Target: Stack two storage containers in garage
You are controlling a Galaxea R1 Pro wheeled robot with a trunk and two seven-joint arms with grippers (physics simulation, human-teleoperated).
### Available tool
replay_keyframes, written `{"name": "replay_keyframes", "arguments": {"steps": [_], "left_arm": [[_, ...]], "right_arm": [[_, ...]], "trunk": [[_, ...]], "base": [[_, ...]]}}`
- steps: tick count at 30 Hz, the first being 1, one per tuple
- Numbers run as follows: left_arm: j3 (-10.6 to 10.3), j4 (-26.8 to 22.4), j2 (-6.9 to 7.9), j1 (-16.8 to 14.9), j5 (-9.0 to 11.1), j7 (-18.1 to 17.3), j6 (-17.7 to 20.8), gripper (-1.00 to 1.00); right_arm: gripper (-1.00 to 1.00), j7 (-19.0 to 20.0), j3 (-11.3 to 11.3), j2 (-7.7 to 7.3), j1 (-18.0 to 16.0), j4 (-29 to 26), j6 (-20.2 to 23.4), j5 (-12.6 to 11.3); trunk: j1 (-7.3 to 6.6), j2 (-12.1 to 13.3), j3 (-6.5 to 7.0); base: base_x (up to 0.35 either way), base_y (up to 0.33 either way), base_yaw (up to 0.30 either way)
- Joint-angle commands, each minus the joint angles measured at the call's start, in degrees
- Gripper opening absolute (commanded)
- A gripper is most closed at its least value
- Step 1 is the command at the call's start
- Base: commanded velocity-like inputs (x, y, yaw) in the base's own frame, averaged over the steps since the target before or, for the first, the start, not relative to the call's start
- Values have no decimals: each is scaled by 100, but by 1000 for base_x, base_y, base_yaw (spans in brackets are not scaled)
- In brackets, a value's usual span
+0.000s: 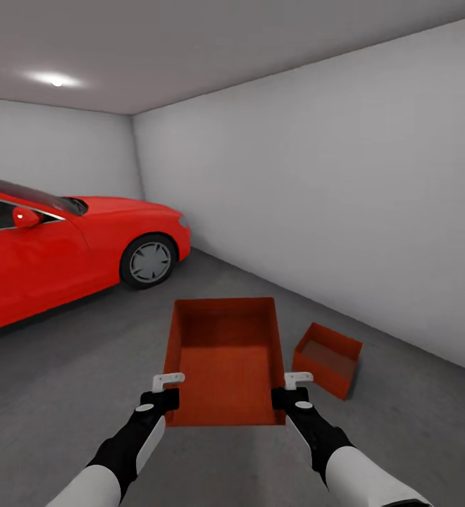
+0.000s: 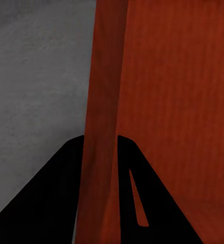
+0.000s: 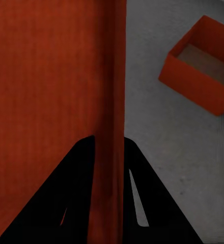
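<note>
From the head view, the robot stands in the garage holding one storage container (image 1: 223,362) level in front of it, the left gripper (image 1: 163,391) pinching its left wall and the right gripper (image 1: 294,389) its right wall; its long axis runs away from the robot, open top up. The second container (image 1: 327,359) sits on the concrete floor (image 1: 63,380) just to the right, turned at an angle, also mouth up. To stack well, the robot should likely swing right, match that angle, and lower evenly. In the left wrist view, both fingers straddle the held container's wall (image 2: 104,127), closed on it. In the right wrist view, the fingers likewise clamp the wall (image 3: 112,101), with the floor bin (image 3: 201,66) near.
</note>
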Motion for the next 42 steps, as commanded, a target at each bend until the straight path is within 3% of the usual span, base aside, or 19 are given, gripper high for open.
{"name": "replay_keyframes", "arguments": {"steps": [1, 22, 42], "left_arm": [[100, -135, 5, -3, 235, 77, -235, -100], [91, -126, 2, -3, 227, 77, -235, -100], [91, -123, 6, -3, 227, 77, -236, -100]], "right_arm": [[-100, -71, -95, -3, -1, -2, 43, 22], [-100, -71, -95, -8, -1, -2, 43, 23], [-100, -71, -95, -7, -1, -2, 43, 24]], "trunk": [[3, -11, -9], [3, -11, 39], [3, -11, 85]], "base": [[0, 0, -282], [11, 0, -282], [304, 0, -282]]}}
